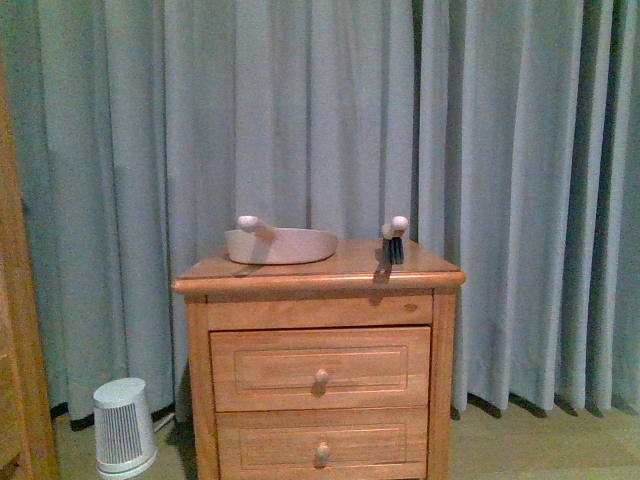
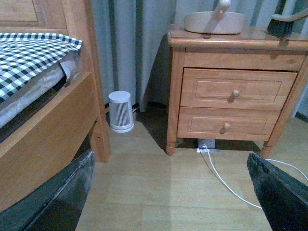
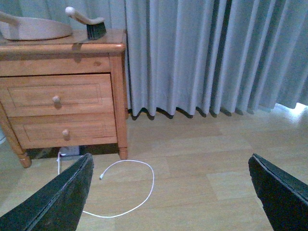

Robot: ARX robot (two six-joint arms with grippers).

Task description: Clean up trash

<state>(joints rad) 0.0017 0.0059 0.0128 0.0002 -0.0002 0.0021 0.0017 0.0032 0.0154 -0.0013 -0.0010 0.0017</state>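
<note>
**On the nightstand, tools but no trash in sight**

Across all three views, the trash does not show. No crumpled white wad lies on the visible floor, on the front edge of the nightstand (image 1: 300,272) or beside its legs. If it sits on the nightstand top or inside the dustpan (image 1: 282,245), these low camera angles hide it, and I cannot tell which.

The move therefore turns on the two tools. In the front view the dustpan stands toward the left of the top and the brush (image 1: 393,240) near the right edge, well apart from each other. By that layout the dustpan falls to the left arm and the brush to the right.

Both arms hang low over the floor, well short of the nightstand. The left gripper (image 2: 169,161) is spread wide with nothing between its fingers. The right gripper (image 3: 170,161) is likewise released and empty.

The front view shows the brush nearly end-on, its knob above its dark bristles. The right wrist view shows its length instead, with the handle slanting up toward the dustpan and the bristles resting on the wood. Both wrist views take in the loop of white cable (image 3: 130,187) on the floor.

The left wrist view shows the bed (image 2: 29,57) and the gap between it and the nightstand, where a small white heater (image 2: 120,111) stands. My judgement is that the trash must first be found.
</note>
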